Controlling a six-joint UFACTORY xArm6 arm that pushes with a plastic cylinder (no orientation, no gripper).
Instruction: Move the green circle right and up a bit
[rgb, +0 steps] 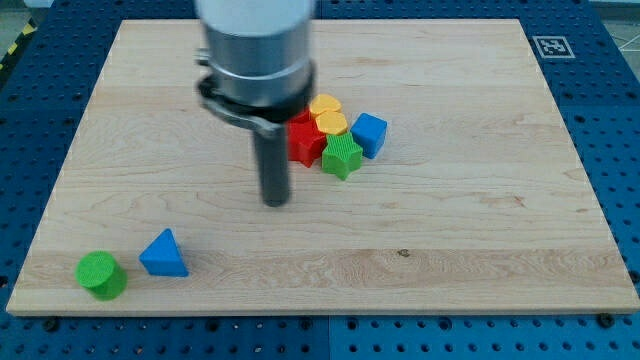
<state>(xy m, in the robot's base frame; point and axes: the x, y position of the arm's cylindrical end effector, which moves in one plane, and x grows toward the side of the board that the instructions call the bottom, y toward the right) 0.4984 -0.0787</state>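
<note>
The green circle (101, 274) sits near the board's bottom left corner. A blue triangle (163, 254) lies just to its right. My tip (275, 201) rests on the board near the middle, well up and to the right of the green circle and apart from it. It stands just left of a cluster of blocks.
The cluster holds a red block (306, 139), two yellow blocks (325, 105) (332, 123), a green star (342, 156) and a blue cube (369, 133). The wooden board (480, 230) lies on a blue pegboard table. A marker tag (552, 45) sits at the top right corner.
</note>
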